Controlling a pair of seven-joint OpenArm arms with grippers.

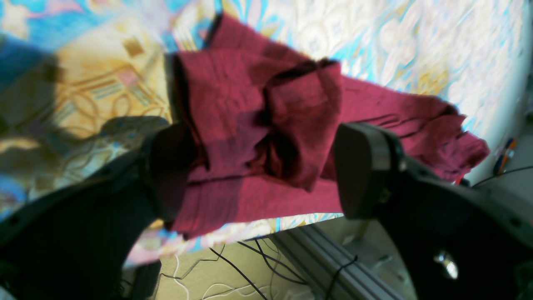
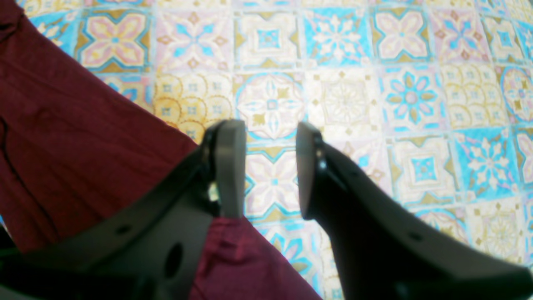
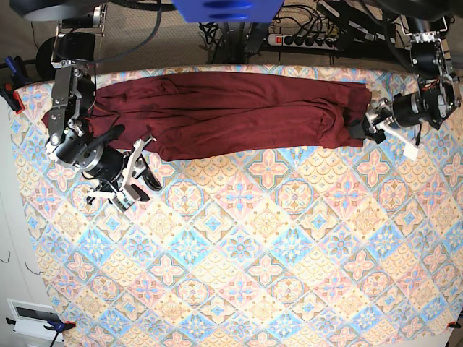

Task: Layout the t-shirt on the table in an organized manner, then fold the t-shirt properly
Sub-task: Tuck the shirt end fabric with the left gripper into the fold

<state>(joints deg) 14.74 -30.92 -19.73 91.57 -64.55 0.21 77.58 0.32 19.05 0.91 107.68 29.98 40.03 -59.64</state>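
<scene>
Fabric of the dark maroon jersey t-shirt [image 3: 231,112] lies in a long rumpled band across the 12 o'clock edge of the wide table [image 3: 246,253] with its pastel blue, pink and cream tile-patterned cloth. At the band's 3 o'clock end the black left gripper [image 1: 266,175] has its jaws spread wide, astride bunched cloth without pinching it. At 9 o'clock the black right gripper [image 2: 270,166] hangs half-spread over bare tiles, holding nothing, beside the shirt's edge.
</scene>
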